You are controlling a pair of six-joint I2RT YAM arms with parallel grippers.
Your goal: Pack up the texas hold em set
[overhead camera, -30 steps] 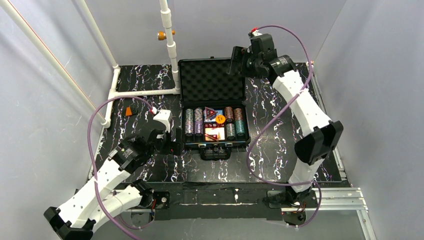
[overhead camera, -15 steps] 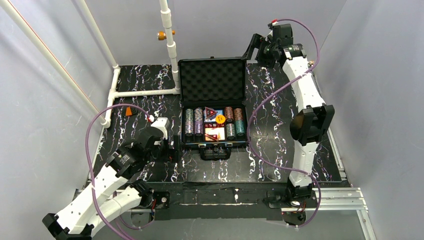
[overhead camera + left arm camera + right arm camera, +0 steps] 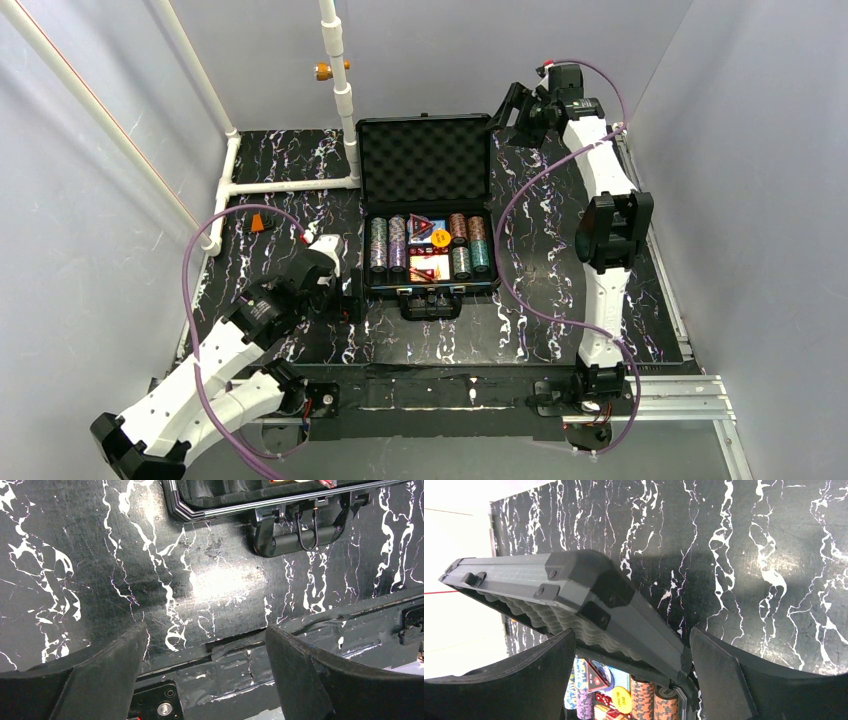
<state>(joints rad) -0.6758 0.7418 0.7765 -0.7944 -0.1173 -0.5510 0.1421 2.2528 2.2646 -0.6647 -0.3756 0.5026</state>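
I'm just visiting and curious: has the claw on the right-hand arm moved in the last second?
Yes. The right gripper has shifted rightward and a little farther back, from over the open lid to its far right corner.

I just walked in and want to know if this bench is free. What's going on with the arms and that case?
Two robot arms are packing up a poker set. The case lies open on the table with its lid upright, and the chips and cards are already in their slots. The right hand is open at the lid's far right corner, probably to push it shut. The left hand is open and empty near the case's front left corner.
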